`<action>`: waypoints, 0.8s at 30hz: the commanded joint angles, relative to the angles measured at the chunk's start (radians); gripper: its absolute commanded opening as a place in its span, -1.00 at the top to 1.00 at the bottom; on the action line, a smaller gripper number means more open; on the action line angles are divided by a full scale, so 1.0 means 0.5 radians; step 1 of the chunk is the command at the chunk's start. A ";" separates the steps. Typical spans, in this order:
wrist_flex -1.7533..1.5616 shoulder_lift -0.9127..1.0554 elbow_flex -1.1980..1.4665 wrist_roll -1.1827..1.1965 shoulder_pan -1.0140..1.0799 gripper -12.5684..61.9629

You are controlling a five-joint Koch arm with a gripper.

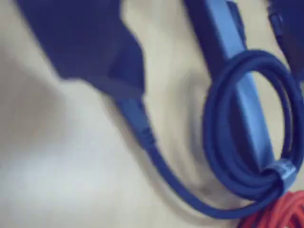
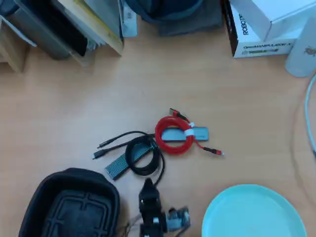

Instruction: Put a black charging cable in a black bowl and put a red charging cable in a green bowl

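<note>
Step one: gripper [image 2: 148, 189] hangs just short of the black cable [image 2: 144, 157], holding nothing; jaw gap unreadable. Next: descend on coil, grip, carry to black bowl [image 2: 44, 190] alongside.

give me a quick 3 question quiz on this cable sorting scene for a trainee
1. True or false: the red charging cable already lies in the green bowl.
2. In the overhead view, which bowl sits at lower left: A the black bowl, B the green bowl?
3. Fill in: the black charging cable rests partly on a ribbed grey ____.

Key: 1 false, it lies on the table; 2 A; 3 hub.
</note>
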 commanded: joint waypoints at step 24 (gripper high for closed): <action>1.623 -1.374 -2.016 -0.101 -0.104 -0.23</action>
